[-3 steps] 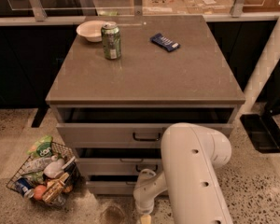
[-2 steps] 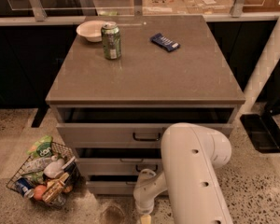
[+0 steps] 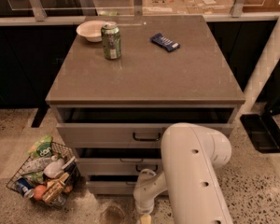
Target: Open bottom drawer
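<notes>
The grey cabinet [image 3: 144, 73] has three stacked drawer fronts. The bottom drawer [image 3: 109, 187] is the lowest and narrowest grey front, with a dark gap above it; its handle is visible just left of my wrist. My white arm [image 3: 196, 171] reaches down in front of the cabinet's lower right. Its wrist bends toward the floor just in front of the bottom drawer's middle. The gripper [image 3: 144, 217] hangs at the very bottom edge of the camera view, below that drawer front, mostly cut off.
The top drawer [image 3: 107, 134] and middle drawer [image 3: 107, 165] sit above, each with a dark bar handle. A green can [image 3: 111, 41], a white bowl [image 3: 91, 30] and a blue packet [image 3: 165, 42] lie on the cabinet top. A wire basket [image 3: 42, 176] of groceries stands on the floor at left.
</notes>
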`<state>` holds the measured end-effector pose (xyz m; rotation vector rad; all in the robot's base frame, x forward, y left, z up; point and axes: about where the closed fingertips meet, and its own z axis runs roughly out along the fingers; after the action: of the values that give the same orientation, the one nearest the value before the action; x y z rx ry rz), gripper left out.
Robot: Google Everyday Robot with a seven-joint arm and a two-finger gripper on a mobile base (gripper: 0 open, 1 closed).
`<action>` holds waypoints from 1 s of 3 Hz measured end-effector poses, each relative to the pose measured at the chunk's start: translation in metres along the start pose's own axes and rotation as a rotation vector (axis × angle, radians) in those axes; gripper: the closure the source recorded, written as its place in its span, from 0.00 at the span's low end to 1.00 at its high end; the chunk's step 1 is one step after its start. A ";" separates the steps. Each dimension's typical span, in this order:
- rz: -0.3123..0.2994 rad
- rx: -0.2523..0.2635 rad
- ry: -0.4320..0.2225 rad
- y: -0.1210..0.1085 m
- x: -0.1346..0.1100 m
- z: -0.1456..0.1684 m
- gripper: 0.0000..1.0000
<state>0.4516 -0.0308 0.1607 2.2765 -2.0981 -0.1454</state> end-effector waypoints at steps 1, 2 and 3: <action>0.000 0.000 0.000 0.000 0.000 0.000 0.00; 0.000 0.000 0.000 0.000 0.000 0.000 0.00; 0.000 0.000 0.000 0.000 0.000 0.000 0.00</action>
<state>0.4515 -0.0308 0.1607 2.2766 -2.0982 -0.1454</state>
